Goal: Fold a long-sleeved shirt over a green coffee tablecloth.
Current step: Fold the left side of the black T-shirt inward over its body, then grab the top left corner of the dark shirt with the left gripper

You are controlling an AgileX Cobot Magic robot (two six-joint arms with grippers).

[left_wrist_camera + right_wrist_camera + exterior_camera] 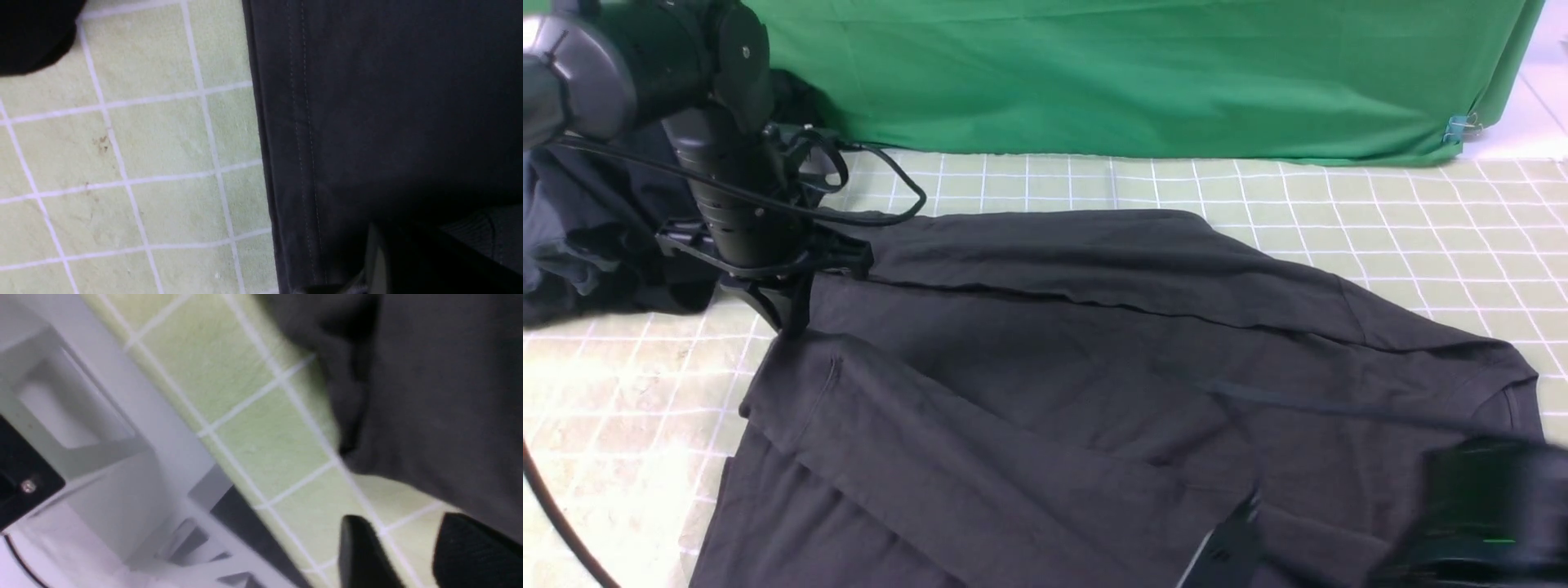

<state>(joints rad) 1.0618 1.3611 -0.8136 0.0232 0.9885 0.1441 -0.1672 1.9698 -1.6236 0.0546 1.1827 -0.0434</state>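
The long-sleeved shirt (1094, 367), charcoal grey, lies partly folded across the green coffee tablecloth (1421, 220), with a sleeve running diagonally over its near left part. My left gripper (784, 314) is at the shirt's left edge, shut on the fabric there. In the left wrist view the stitched hem (304, 134) runs beside the checked tablecloth (135, 163), and the jaws are lost in dark cloth. My right gripper (1486, 506), blurred at the near right, stands open. Its fingers (359, 547) are apart over bare tablecloth (245, 400), next to the shirt's edge (429, 396), with nothing between them.
A plain green fabric (1143, 73) hangs along the back, with a blue clip (1456, 128) at its right corner. A dark heap of garments (588, 220) lies at the far left behind my left arm. The table's edge and a grey frame (102, 416) show in the right wrist view.
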